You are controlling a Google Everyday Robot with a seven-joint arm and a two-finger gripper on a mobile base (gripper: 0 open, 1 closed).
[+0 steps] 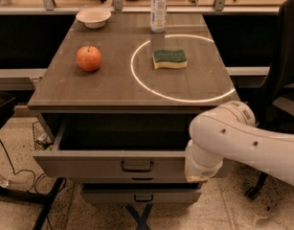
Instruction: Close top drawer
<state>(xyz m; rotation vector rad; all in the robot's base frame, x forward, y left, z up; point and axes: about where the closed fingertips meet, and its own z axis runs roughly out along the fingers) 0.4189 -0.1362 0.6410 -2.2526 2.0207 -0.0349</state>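
- One apple (89, 58) sits on the left of the table (65, 92), and a sponge (169, 59) lies further right.
- The top drawer (89, 164) stands pulled out beneath the table, with its handle (137, 166) at centre.
- The gripper (199, 175), on the white arm (242, 143), is at the right end of the drawer front and seems to be pressed against it. I cannot tell whether it is clenched or released.
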